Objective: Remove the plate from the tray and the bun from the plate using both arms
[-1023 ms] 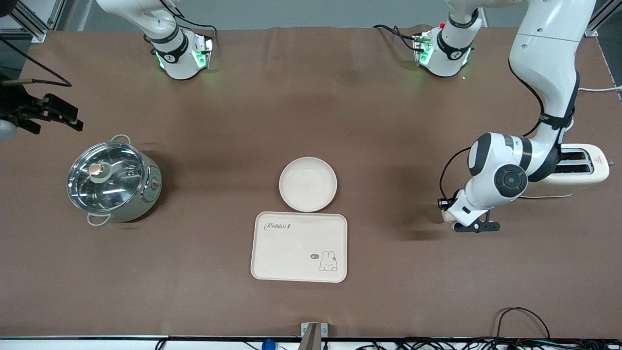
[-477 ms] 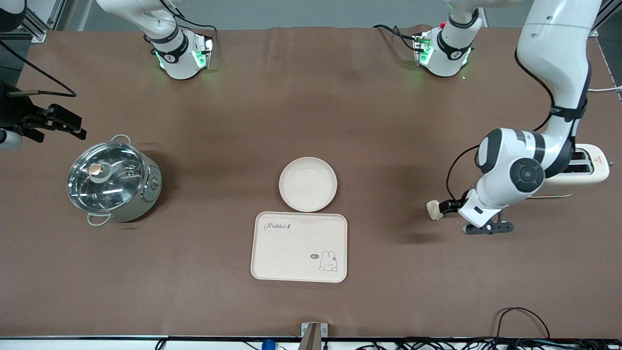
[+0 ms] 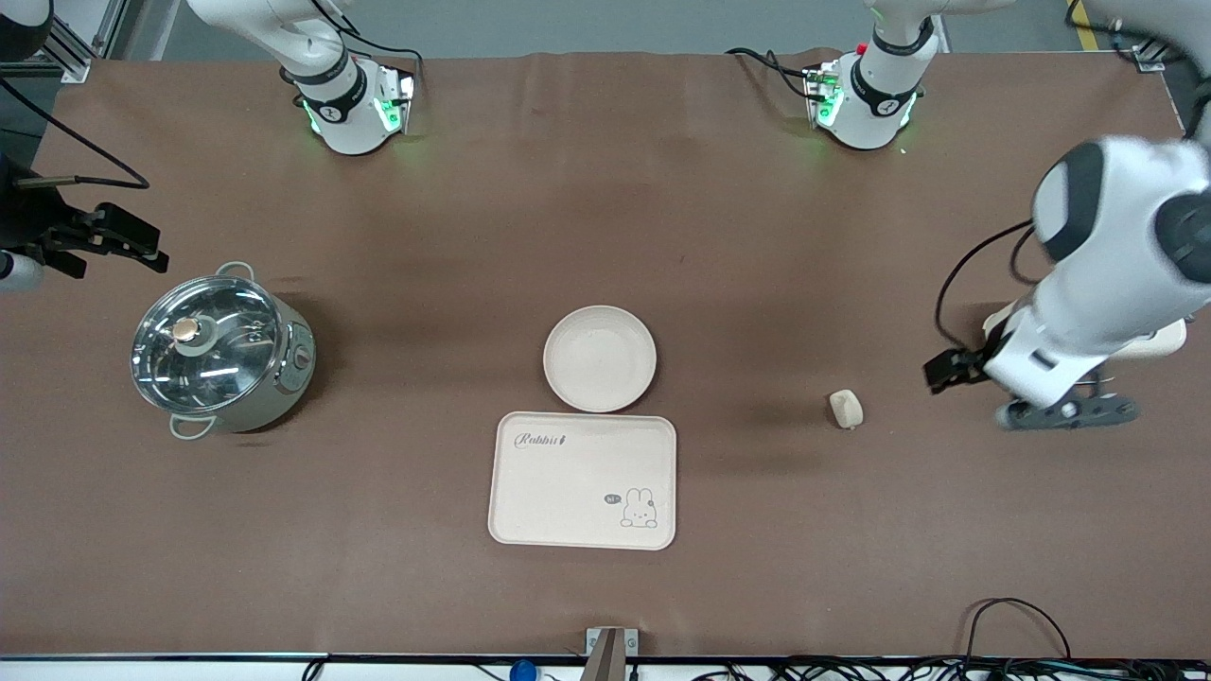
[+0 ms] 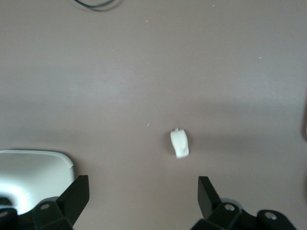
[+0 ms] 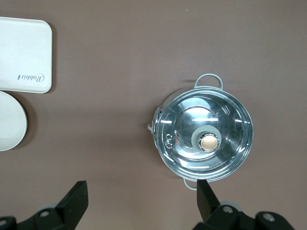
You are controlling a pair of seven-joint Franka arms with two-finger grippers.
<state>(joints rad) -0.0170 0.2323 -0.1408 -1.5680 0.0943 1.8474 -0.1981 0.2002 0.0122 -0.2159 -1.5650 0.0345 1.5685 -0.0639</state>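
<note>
Bun (image 3: 846,409) lies alone on the table (image 3: 605,236), touching nothing, between the plate (image 3: 599,358) and the toaster (image 3: 1159,339), toward the left arm's end. It's a short oblong; in the front view its long axis tilts a little off the near-far line. Plate sits mid-table, just beside the tray (image 3: 582,480), which is nearer the camera. Left gripper (image 4: 143,197) is up over bare table near the toaster, jaws spread wide, nothing in them. Right gripper (image 5: 141,201) waits above the table w/ the pot (image 3: 219,353) below it, jaws also wide apart, empty.
</note>
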